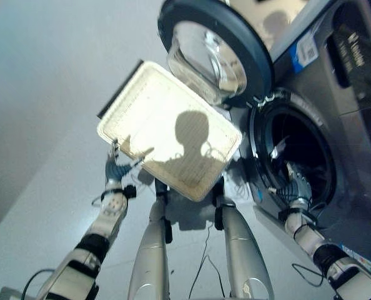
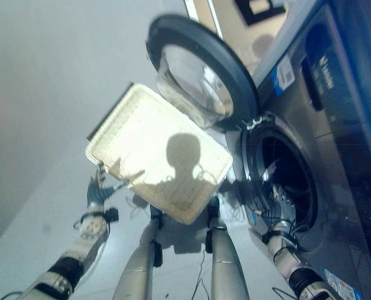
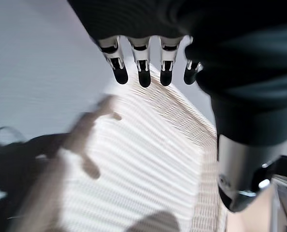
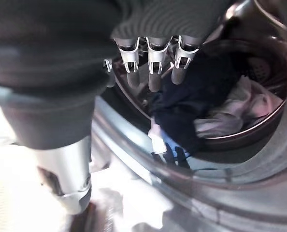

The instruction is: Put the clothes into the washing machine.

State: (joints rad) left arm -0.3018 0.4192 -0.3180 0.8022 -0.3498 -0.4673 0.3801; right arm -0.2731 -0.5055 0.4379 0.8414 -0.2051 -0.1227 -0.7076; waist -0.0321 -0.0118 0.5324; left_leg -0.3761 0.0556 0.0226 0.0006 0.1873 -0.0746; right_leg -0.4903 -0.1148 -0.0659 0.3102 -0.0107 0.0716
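Dark and pale clothes (image 4: 206,101) lie inside the drum (image 4: 259,130), the right hand (image 4: 153,67) slack-fingered at its mouth, apparently after dropping them; left hand (image 3: 143,67), fingers straight, is clear of the emptied basket (image 1: 173,125).

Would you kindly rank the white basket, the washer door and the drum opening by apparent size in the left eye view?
1. white basket, largest.
2. washer door and drum opening: they look alike, so I leave them unranked.
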